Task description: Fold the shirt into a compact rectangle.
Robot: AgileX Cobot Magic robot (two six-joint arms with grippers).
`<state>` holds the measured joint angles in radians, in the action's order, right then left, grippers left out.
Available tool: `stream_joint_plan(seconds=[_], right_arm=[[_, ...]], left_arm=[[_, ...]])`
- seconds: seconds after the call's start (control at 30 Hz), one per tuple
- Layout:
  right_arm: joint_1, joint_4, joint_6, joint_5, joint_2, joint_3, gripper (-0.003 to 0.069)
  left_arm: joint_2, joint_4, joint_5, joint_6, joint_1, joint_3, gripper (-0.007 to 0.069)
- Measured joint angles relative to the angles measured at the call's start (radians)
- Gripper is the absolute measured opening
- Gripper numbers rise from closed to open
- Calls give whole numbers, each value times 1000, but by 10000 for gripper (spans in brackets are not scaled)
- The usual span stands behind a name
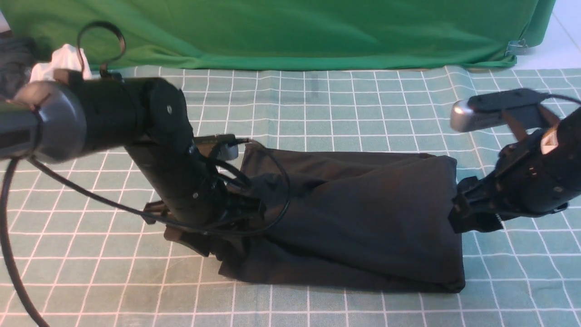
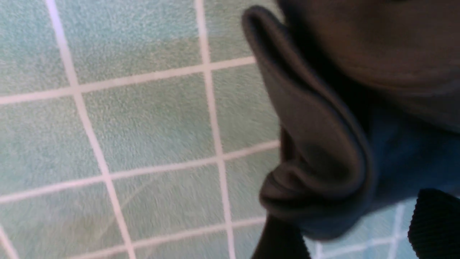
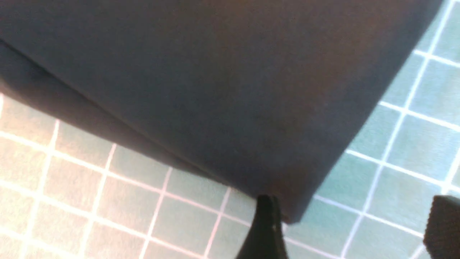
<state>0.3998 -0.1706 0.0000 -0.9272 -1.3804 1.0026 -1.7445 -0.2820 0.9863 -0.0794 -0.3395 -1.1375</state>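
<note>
Both grippers stand wide, holding nothing: the left gripper (image 1: 199,236) at the shirt (image 1: 363,218)'s left end, the right gripper (image 1: 463,213) at its right. The left end is bunched, so a jaw could snag it on withdrawal and undo the fold.

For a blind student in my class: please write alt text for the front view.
A black shirt, folded into a rough rectangle, lies on a green checked cloth. The left tool sits at its left end and the right tool, jaws apart, at its right edge. A green backdrop hangs behind.
</note>
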Motion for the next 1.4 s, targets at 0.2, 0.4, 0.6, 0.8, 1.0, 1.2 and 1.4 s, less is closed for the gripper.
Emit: stream_joint_plan(seconds=[0.2,0.4,0.6,0.8,1.0,1.2,1.4], right_arm=[[0,73,0,-70,138,1,419],[0,228,0,-128,304,1,89],[0,283,-7,-131,535,1,18],[0,290,-7,-72,772,-32,18],[0,291,-7,258,1093,-297,18],[0,291,-14,723,1173,-658,13],[0,291,31,862,1173,-746,13]], left_arm=[[83,53,150,-12,0,-94,445],[166,73,189,-14,0,-118,445],[192,91,122,-14,0,-119,445],[195,95,71,-14,0,-119,404],[195,97,22,-14,0,-119,263],[195,102,-47,-13,0,-119,125],[195,121,-87,8,0,-119,75]])
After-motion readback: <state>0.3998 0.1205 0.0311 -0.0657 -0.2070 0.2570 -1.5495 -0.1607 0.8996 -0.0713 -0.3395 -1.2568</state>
